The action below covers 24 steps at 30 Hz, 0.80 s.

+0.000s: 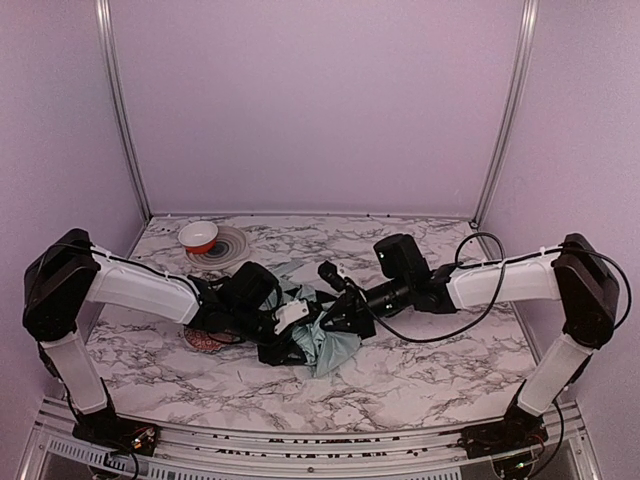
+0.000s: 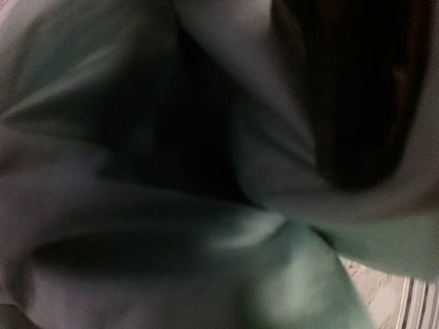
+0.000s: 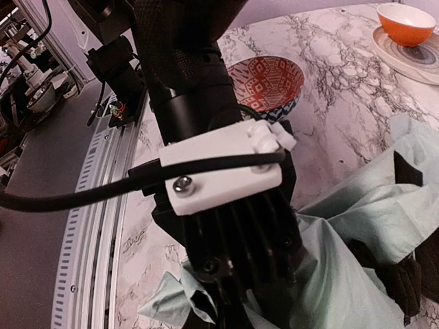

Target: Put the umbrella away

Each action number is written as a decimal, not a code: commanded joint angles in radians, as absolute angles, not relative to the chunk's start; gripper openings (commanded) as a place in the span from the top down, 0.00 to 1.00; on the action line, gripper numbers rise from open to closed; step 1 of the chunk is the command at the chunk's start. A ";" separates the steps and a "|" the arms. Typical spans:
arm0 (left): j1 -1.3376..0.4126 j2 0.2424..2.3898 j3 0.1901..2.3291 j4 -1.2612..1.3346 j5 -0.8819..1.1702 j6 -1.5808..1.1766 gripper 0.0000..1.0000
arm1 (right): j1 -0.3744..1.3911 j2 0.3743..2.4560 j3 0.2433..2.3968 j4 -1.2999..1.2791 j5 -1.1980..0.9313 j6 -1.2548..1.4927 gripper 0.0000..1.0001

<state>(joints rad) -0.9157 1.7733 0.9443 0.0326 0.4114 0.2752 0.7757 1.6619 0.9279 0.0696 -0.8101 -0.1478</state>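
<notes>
Umbrella (image 1: 335,350) lies crumpled beside the patterned bowl (image 1: 205,340). The left gripper (image 1: 288,338) is buried in the fabric, probably to gather it; I cannot tell its opening. The right gripper (image 1: 336,312) is fully closed, its hold unseen.

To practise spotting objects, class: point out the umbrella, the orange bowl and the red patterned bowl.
umbrella (image 1: 338,352): top view, on its mint-green fabric.
orange bowl (image 3: 405,31): right wrist view, on its orange outer wall.
red patterned bowl (image 3: 264,86): right wrist view, on its patterned inside.
</notes>
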 commanded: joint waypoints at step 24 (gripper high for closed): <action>-0.878 1.838 0.938 0.062 0.610 0.263 0.99 | 0.686 1.806 0.921 0.201 -0.408 0.131 1.00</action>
